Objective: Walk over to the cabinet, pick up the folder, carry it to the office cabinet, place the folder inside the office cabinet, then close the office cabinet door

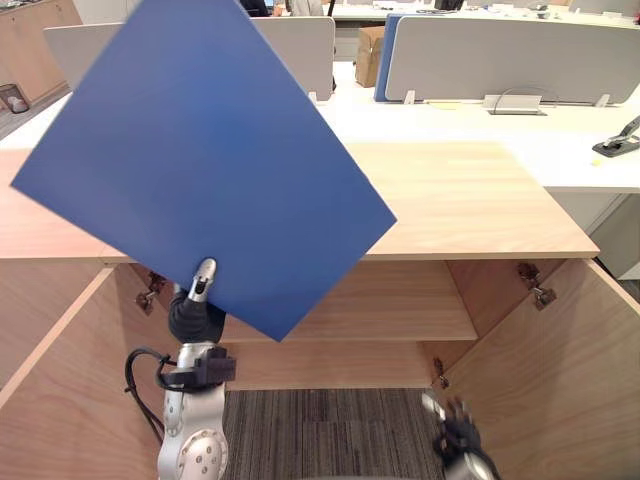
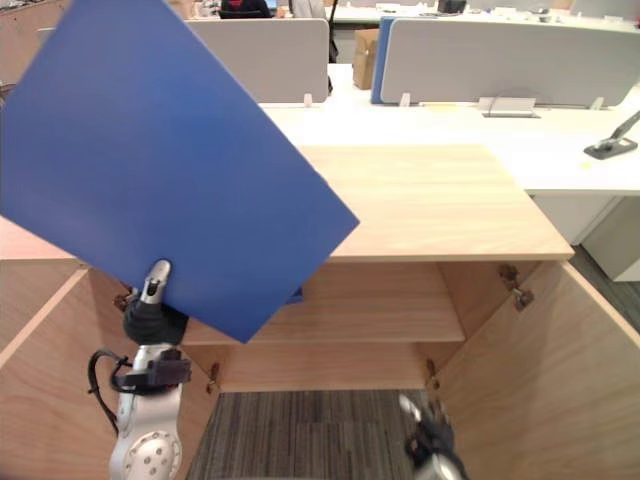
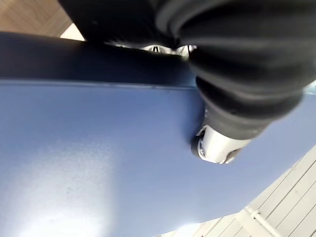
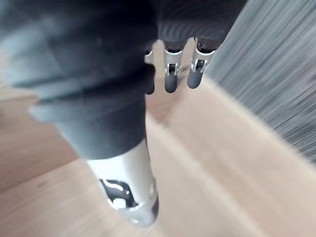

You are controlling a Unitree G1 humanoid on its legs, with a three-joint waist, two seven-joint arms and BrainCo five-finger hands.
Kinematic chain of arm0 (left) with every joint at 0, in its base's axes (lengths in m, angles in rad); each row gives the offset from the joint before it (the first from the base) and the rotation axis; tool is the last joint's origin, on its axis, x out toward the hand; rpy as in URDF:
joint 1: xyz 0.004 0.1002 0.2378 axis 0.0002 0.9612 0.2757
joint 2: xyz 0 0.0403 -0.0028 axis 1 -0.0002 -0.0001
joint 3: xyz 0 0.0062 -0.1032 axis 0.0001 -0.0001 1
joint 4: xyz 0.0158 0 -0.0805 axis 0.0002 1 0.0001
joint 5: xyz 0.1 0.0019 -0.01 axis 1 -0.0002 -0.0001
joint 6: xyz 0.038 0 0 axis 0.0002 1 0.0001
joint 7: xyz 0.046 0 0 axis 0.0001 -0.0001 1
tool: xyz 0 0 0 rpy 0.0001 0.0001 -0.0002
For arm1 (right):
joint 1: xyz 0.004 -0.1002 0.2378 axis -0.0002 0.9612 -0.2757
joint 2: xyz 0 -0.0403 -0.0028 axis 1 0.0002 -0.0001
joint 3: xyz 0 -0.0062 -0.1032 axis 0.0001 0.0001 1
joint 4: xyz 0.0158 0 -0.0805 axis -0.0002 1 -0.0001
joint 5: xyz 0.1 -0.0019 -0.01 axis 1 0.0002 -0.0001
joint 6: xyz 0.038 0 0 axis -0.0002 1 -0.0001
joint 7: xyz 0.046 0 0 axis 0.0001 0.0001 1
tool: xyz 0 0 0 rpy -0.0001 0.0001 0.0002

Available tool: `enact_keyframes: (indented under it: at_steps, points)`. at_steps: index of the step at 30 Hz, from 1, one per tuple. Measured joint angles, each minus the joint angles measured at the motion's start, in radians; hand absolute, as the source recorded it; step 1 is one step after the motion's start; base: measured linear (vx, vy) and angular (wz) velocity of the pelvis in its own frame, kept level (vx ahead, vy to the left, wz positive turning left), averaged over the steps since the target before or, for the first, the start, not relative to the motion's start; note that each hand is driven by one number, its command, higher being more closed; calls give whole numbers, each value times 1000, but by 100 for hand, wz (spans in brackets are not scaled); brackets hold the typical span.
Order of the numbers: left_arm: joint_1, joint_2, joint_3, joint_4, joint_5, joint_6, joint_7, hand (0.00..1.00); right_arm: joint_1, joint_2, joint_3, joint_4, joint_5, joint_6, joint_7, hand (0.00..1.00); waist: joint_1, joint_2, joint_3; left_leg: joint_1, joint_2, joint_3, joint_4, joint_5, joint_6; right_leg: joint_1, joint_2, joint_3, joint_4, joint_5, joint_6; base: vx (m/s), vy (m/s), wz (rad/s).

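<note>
Left hand (image 1: 203, 281): pinches flat blue folder (image 1: 200, 150), tilted up to slide into open wooden cabinet (image 1: 470, 210).
Right hand (image 4: 170, 72): fingers apart, maybe idle.

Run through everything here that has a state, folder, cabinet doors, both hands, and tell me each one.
Folder: held up, tilted, not yet inside the office cabinet.
Left hand: shut on the folder's lower edge.
Right hand: open, holding nothing.
Left cabinet door: open.
Right cabinet door: open.
</note>
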Motion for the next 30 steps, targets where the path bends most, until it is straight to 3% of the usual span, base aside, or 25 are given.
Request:
enact_keyframes:
  at_steps: [8, 11, 16, 20, 30]
  points:
    - [28, -35, 9, -34, 88, 0, 32, 100, 44, 21, -33, -485, -194, -31, -161, 0, -2, 0, 31, 32, -14, 31, 25, -21, 4, -39, -41, 38, 136, -64, 15, -51, 19, -10]
    - [15, -31, 11, -48, 138, 0, 30, 100, 42, 19, -32, -578, -259, -30, -163, 0, -6, 1, 31, 31, -19, 54, 30, -23, 3, -77, -54, 67, 190, -86, 17, -33, 32, -24]
    - [-57, 18, 26, -45, 223, 1, -3, 100, -30, -5, -15, -700, -309, -28, -75, 0, -12, 1, 38, 8, -16, 74, 61, -34, 0, -110, -55, 93, 215, -87, 16, -21, 18, -15]
    - [-97, 69, 30, -37, 328, 1, -41, 100, -120, -73, 1, -723, -295, -29, 15, 0, -13, 0, 38, 6, -14, 74, 72, -37, 1, -110, -53, 94, 214, -87, 16, 0, 0, 0]
    - [-159, 172, 10, 44, 468, 0, -42, 100, -297, -259, 207, -702, 23, -23, 189, 0, -4, -5, 40, 1, -11, 74, 77, -38, 3, -116, -45, 95, 214, -86, 15, 0, 0, 0]
